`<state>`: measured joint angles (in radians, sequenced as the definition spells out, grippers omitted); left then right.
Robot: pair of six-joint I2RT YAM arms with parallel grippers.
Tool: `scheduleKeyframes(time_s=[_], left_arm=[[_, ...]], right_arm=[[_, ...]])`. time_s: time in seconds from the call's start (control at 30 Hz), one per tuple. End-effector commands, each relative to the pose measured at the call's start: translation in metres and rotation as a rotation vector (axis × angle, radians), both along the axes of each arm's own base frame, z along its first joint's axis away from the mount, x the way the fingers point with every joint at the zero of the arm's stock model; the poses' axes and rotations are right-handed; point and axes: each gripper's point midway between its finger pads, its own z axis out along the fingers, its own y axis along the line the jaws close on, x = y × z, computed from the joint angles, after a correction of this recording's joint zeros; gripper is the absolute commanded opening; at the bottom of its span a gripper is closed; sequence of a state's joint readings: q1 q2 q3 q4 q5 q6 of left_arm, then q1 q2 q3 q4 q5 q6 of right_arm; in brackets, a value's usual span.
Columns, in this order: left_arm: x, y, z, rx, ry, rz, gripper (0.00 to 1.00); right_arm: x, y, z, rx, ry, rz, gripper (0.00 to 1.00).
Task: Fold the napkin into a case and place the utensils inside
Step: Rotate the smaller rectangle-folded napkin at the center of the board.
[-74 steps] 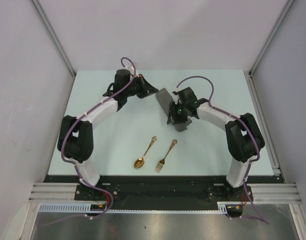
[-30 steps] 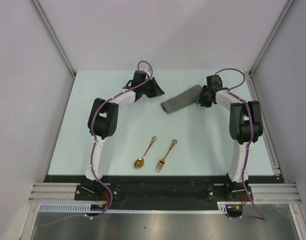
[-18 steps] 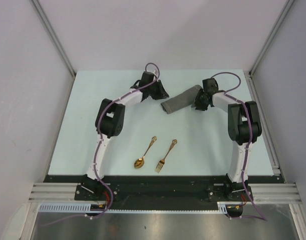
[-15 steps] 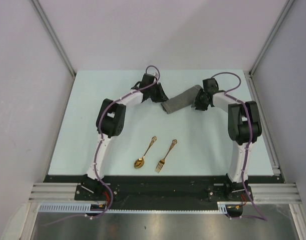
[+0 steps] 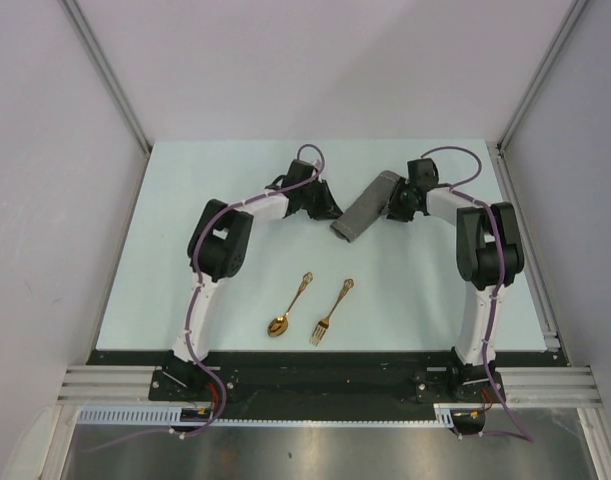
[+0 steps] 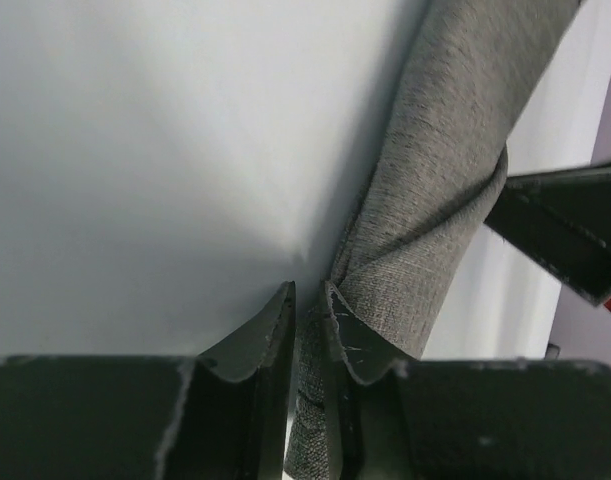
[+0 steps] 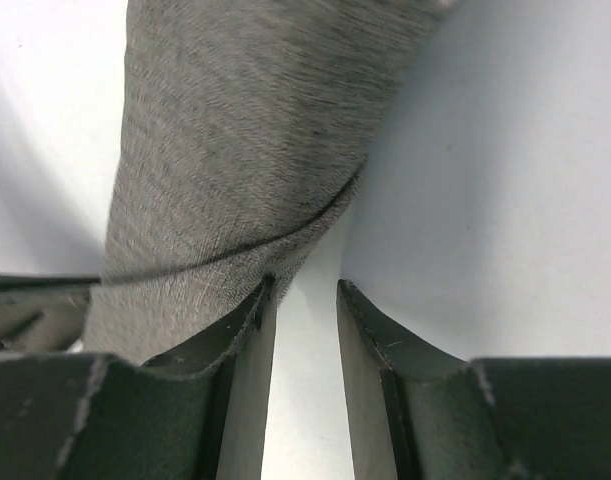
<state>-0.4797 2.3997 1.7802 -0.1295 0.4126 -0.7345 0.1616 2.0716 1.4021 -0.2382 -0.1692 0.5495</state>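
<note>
Top external: case (image 5: 365, 206) beyond spoon (image 5: 288, 306), fork (image 5: 331, 311)

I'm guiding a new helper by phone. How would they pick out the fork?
Start at the pale green table and look at its near half, where two small gold utensils lie side by side, both slanted the same way. The fork is the one on the right. Its near end splits into tines, while the spoon beside it ends in a rounded bowl.
</note>
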Motion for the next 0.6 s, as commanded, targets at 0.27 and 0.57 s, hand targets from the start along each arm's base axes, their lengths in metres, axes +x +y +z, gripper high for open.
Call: scheduleKeyframes(time_s=[0.27, 0.57], left_arm=[[-0.071, -0.012, 0.013, -0.049, 0.111, -0.073, 0.21], [-0.079, 0.052, 0.09, 0.152, -0.15, -0.023, 0.6]], right_arm=[[-0.046, -0.028, 0.012, -0.086, 0.042, 0.027, 0.38], [-0.121, -0.003, 0.051, -0.146, 0.01, 0.151, 0.74]])
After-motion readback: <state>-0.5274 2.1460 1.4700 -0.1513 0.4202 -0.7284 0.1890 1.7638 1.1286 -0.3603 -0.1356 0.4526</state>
